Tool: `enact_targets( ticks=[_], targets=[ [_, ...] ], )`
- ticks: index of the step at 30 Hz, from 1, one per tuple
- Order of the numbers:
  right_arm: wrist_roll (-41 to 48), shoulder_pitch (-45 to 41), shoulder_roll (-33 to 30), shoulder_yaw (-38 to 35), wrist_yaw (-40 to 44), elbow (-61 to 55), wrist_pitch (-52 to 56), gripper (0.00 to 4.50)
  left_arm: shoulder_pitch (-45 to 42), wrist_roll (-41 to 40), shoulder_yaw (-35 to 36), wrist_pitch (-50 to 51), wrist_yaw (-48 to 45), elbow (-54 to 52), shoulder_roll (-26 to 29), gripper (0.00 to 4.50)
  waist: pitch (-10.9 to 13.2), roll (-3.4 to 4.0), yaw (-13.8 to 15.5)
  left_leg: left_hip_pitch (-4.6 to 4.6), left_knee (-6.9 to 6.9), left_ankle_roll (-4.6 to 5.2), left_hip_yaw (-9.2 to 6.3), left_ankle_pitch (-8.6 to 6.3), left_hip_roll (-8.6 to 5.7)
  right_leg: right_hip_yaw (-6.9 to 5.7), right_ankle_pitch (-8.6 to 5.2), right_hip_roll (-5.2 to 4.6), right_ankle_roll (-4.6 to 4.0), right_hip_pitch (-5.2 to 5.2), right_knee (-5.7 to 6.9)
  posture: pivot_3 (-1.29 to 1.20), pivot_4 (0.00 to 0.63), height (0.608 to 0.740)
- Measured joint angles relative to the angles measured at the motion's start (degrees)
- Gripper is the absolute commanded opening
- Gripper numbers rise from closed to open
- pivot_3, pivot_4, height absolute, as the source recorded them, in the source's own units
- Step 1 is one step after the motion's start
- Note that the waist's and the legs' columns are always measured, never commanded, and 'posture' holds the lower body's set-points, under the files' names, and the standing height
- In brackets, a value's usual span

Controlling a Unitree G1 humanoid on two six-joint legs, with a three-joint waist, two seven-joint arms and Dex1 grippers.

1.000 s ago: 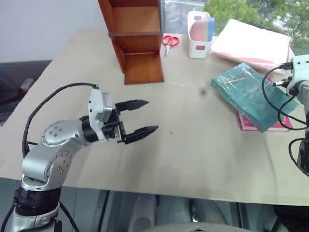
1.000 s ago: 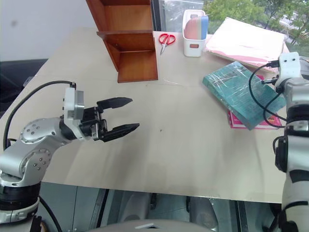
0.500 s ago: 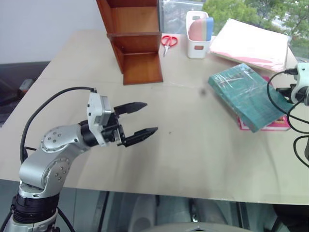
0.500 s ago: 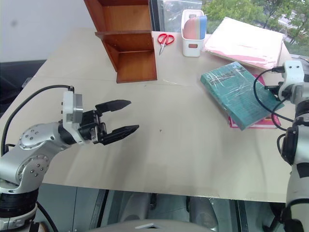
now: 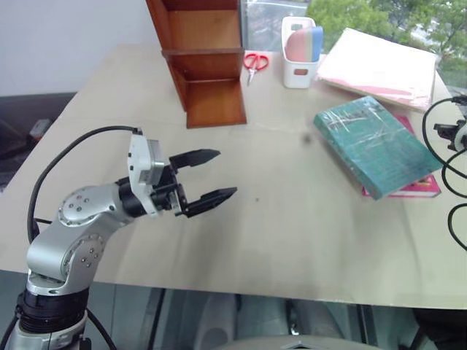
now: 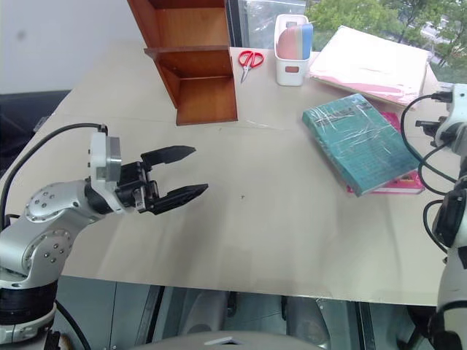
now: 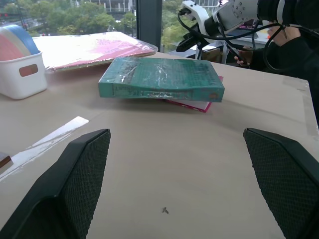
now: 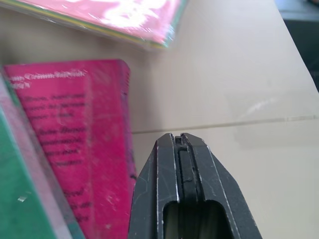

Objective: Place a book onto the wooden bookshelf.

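Teal book wrapped in glossy, wrinkled plastic film; bookshelf of smooth reddish-brown wood; table matt beige; left gripper fingers of matt black textured plastic.

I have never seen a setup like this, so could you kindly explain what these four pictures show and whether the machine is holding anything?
This is a humanoid robot with two arms, each ending in a two-fingered black gripper. Two pictures come from cameras in its head, looking down over a table. The other two come from cameras on its wrists, looking along the fingers.

The left gripper hovers open over the table, holding nothing. The right gripper is shut and empty, beside a magenta-pink book.

On the table lies the teal-green book, wrapped in glossy plastic, resting on top of the pink one. Farther back stand the wooden bookshelf, red scissors, a white holder and a pale pink folder stack. The book is not yet on the shelf.
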Motion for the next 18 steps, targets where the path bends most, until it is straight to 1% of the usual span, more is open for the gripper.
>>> enact_targets(
  ticks=[7, 10, 15, 18],
  targets=[
    [-0.2, 1.7, 3.9, -0.1, -1.8, 3.0, -0.9, 0.09, 0.0, 0.3, 0.3, -0.2, -1.2, 1.2, 0.6, 4.50, 0.0, 0.01, -0.7, 0.01, 0.00, -0.02, 0.04, 0.02, 0.00, 0.04, 0.00, -0.01, 0.01, 0.00, 0.01, 0.00, 0.150, 0.740],
    [-0.3, 1.6, 4.1, -0.1, -0.6, 3.0, -0.5, 0.09, 1.4, -1.5, 1.5, -0.1, -3.0, 0.7, 1.1, 4.50, 0.0, 0.01, -0.9, 0.01, 0.00, -0.02, 0.04, 0.01, 0.01, 0.04, 0.00, -0.01, 0.01, 0.01, -0.01, 0.00, 0.150, 0.740],
    [-0.4, 1.6, 4.7, -0.1, 2.1, 3.0, 0.8, 0.09, 3.7, -7.1, 4.8, 0.4, -7.8, -0.8, 3.4, 4.50, 0.0, 0.01, -1.3, 0.07, 0.00, 0.01, 0.09, -0.01, 0.03, 0.08, 0.00, 0.01, 0.00, 0.01, 0.03, 0.00, 0.150, 0.740],
    [-0.4, 1.6, 4.9, -0.1, 3.0, 3.0, 1.2, 0.09, 3.9, -8.1, 5.2, 0.6, -8.9, -0.8, 3.8, 4.50, 0.0, 0.00, -1.3, 0.07, 0.00, 0.03, 0.09, -0.02, 0.03, 0.09, 0.00, 0.01, 0.01, 0.01, 0.03, 0.00, 0.150, 0.740]
  ],
)
